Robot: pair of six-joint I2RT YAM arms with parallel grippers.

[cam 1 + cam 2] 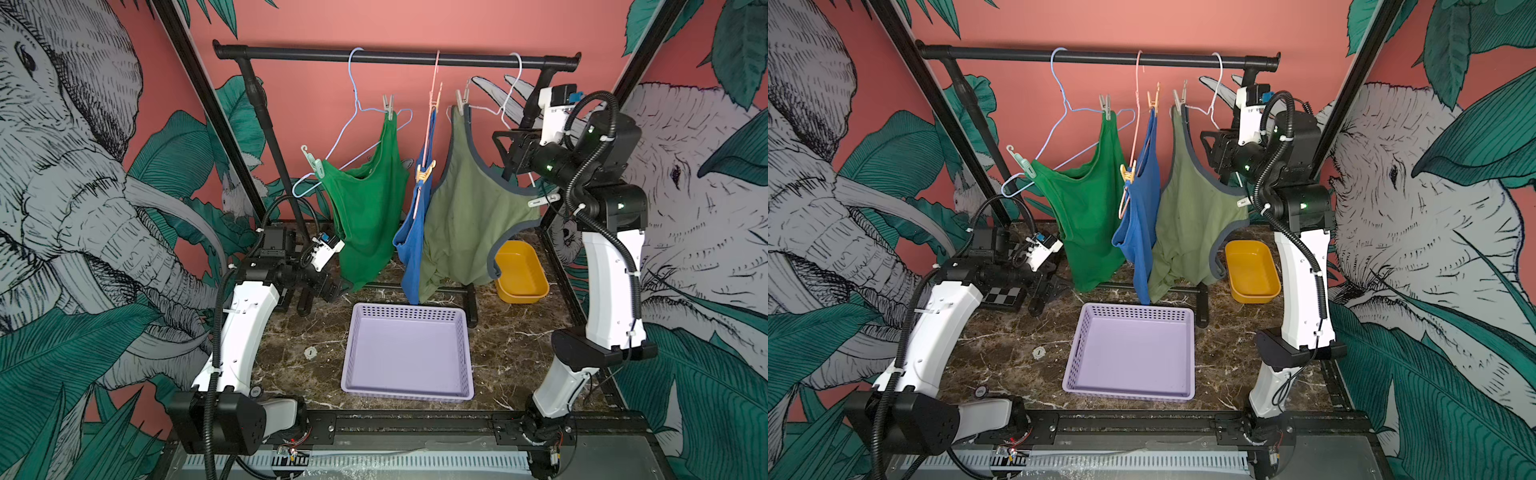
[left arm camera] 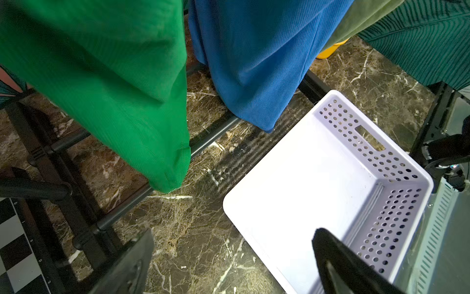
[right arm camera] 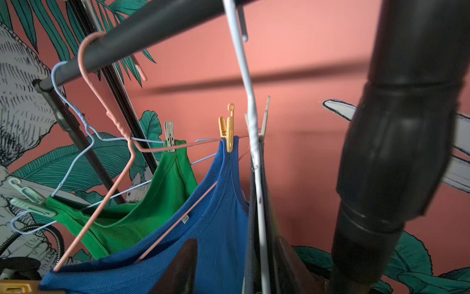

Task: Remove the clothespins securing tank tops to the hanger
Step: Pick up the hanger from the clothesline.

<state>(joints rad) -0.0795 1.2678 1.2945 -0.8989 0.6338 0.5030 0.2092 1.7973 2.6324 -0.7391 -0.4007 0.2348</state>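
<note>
Three tank tops hang from wire hangers on a black rail (image 1: 395, 56): green (image 1: 365, 208), blue (image 1: 411, 245) and olive (image 1: 465, 208). Clothespins grip them: grey-beige (image 1: 388, 106), mint (image 1: 316, 165), yellow-orange (image 1: 424, 172), another yellow-orange (image 3: 228, 128), grey-beige (image 1: 461, 99) and white (image 1: 542, 201). My right gripper (image 1: 505, 156) is raised at the olive top's right shoulder, above the white pin. In the right wrist view it (image 3: 236, 269) is open, with the white hanger wire (image 3: 255, 157) and the top's dark trim between its fingers. My left gripper (image 2: 232, 264) hangs open and empty low by the green hem.
A lavender perforated basket (image 1: 409, 311) sits on the marble table in front of the rack. A yellow tub (image 1: 521, 270) stands at the back right under the olive top. The rack's base bars (image 2: 152, 188) cross the table. A checkerboard plate (image 1: 1007, 297) lies beside the left arm.
</note>
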